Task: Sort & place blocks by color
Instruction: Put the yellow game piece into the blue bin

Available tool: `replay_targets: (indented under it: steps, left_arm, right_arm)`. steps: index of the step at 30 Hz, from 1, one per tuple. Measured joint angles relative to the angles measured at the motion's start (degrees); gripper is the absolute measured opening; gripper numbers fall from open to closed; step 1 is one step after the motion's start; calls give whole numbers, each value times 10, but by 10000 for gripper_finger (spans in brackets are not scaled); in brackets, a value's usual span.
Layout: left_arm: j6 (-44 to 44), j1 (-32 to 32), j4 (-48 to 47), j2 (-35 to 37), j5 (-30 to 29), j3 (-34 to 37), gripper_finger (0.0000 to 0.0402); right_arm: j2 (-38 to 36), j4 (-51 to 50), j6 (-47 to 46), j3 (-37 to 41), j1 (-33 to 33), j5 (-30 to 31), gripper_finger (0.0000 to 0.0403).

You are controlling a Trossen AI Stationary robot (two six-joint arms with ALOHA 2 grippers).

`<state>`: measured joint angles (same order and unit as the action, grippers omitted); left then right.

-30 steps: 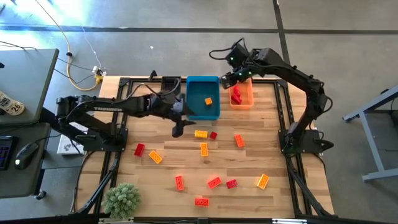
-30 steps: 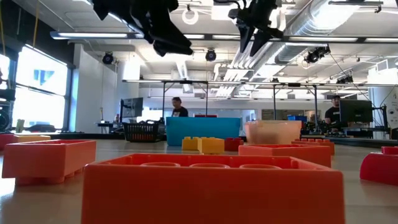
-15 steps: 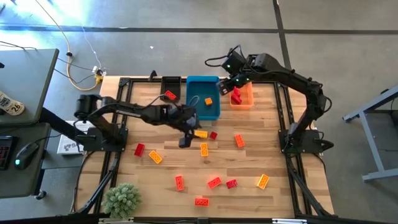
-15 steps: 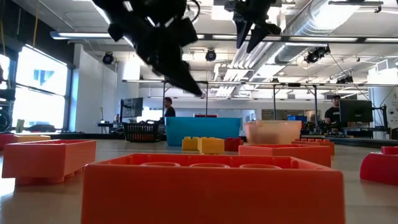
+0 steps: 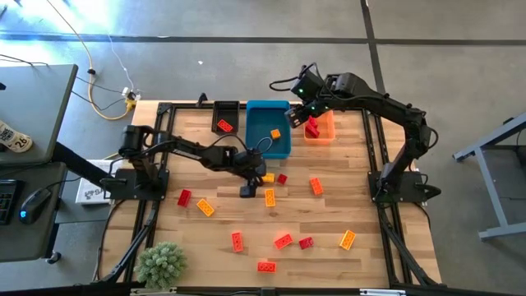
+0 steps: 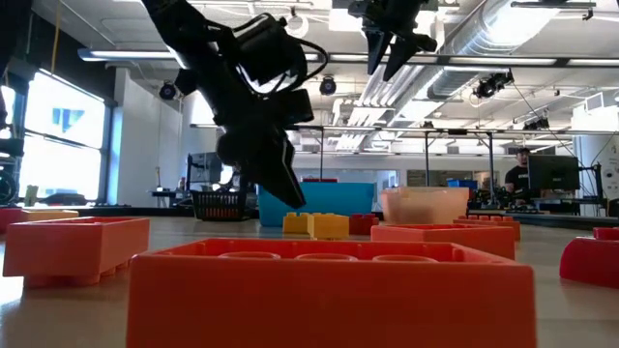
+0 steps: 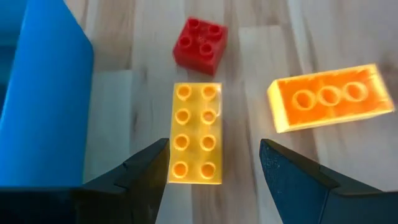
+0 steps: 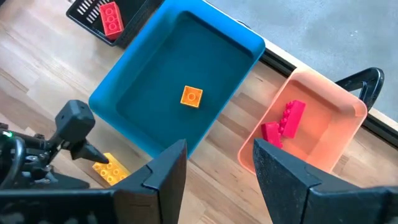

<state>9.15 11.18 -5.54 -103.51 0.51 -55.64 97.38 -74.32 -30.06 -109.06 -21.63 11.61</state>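
Small red, orange and yellow bricks lie flat and scattered on the wooden table [image 5: 222, 222]. My left gripper [image 5: 246, 189] [image 6: 282, 188] is open and low over the table. It hangs just beside a yellow eight-stud brick [image 7: 196, 134] [image 5: 265, 177], which shows between its fingers in the left wrist view. A red brick [image 7: 200, 42] and an orange brick [image 7: 329, 106] lie close by. My right gripper [image 5: 306, 105] [image 8: 217, 174] is open and empty, high above the gap between the blue bin [image 5: 269, 129] and the orange bin [image 5: 319, 125].
The black bin [image 5: 223, 119] holds a red brick, the blue bin an orange brick [image 8: 191, 96], and the orange bin red bricks [image 8: 283, 124]. All three stand along the far edge. A green plant [image 5: 162, 263] sits at the near left corner. People stand in the room beyond the table.
My left gripper has moved from beside the blue bin toward the near edge and come down steeply, ending low beside the yellow brick. My right gripper has drifted slightly toward the blue bin. No brick has moved.
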Motion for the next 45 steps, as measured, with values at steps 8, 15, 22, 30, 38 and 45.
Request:
replay_targets:
  steps: [8,15,22,30,38,45]
  left_arm:
    - [2,0,17,-31,-7,0,239]
    - [4,-1,46,-47,-30,-2,237]
    - [1,-1,51,-48,-31,-1,192]
    - [0,0,48,-48,-32,-1,132]
    - [-1,0,48,-48,-36,-1,114]
    - [-10,0,43,-42,-40,0,113]
  right_arm:
    - [0,0,0,0,0,0,172]
    - [0,0,0,0,0,-1,172]
    - [0,0,4,0,0,-1,172]
    - [0,0,19,0,0,-2,172]
    - [0,0,20,0,0,-2,172]
    - [0,0,20,0,0,-2,172]
